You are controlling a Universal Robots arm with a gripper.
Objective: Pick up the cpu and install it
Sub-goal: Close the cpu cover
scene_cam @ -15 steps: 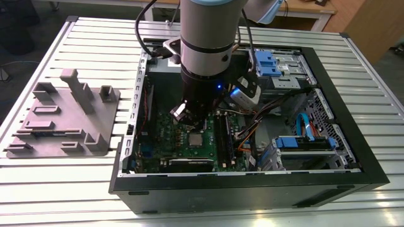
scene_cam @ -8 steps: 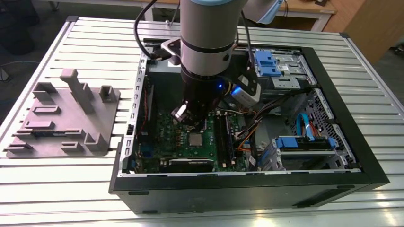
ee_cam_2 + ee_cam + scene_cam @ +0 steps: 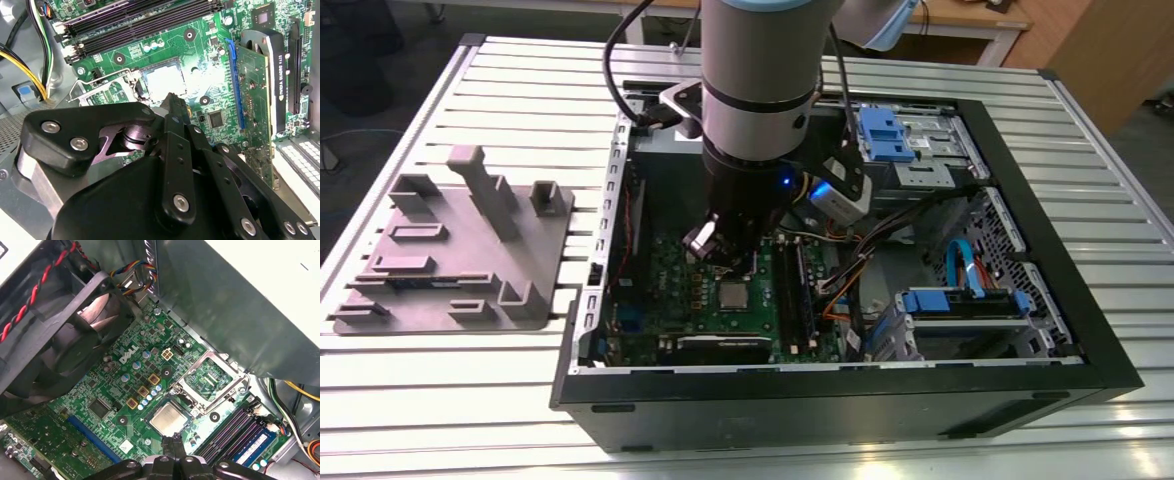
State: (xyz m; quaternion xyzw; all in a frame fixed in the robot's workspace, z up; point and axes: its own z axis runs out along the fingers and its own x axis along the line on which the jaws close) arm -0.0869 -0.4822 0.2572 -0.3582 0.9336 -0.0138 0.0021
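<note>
Hanging over the green motherboard (image 3: 720,300) inside the open black computer case (image 3: 854,400), the gripper (image 3: 172,442) has its 2 fingertips drawn together into a narrow point with nothing between them, just above the socket. The cpu (image 3: 169,419) lies flat in that socket near the middle of the board, silvery top up; in the exterior view it is the small grey square (image 3: 734,295) just below the arm's tool, and in the second wrist view it shows as a bright patch (image 3: 165,82) beyond the fingertips. The socket's metal retention frame (image 3: 212,377) stands swung open beside the chip, hinged at the socket's edge. Long black memory slots (image 3: 135,20) run along the board near the socket. A black fan (image 3: 65,335) sits at one end of the case. Outside the case, on the slatted metal table (image 3: 520,60), a grey fixture plate (image 3: 454,250) with upright blocks rests toward the exterior view's left edge.
</note>
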